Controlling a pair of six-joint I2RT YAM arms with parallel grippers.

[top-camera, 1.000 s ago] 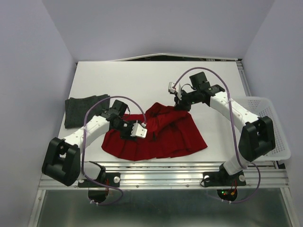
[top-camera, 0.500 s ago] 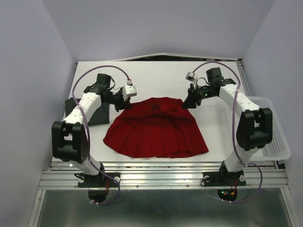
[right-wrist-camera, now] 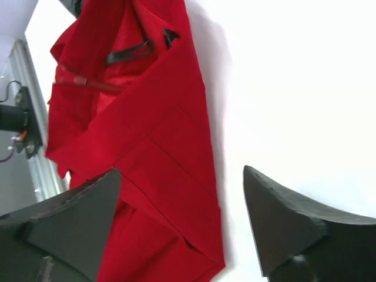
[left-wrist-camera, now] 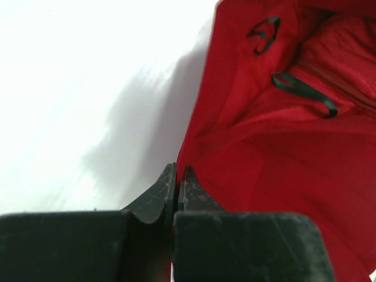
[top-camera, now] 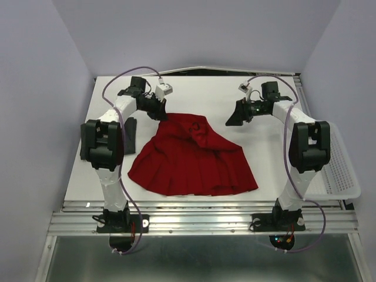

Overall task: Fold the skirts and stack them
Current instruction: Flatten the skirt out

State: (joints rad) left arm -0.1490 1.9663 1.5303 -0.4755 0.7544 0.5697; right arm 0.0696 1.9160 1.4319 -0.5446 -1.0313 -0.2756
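So the red skirt (top-camera: 194,158) is lying mostly flat on the white table (top-camera: 194,94), hem toward the arm bases, with the waist end bunched up and drawn toward its far-left corner. The left gripper (top-camera: 157,111) is right at that corner, fingers pressed together and pinching the skirt's edge; the wrist view shows the cloth running straight into the closed tips. The right gripper (top-camera: 234,119) hangs just off the skirt's far-right side, jaws spread wide, nothing in them. The grey skirt (top-camera: 130,127) sits left of the red one, half hidden behind the left arm (top-camera: 120,108). The white mesh basket (top-camera: 341,170) is well off to the red skirt's right.
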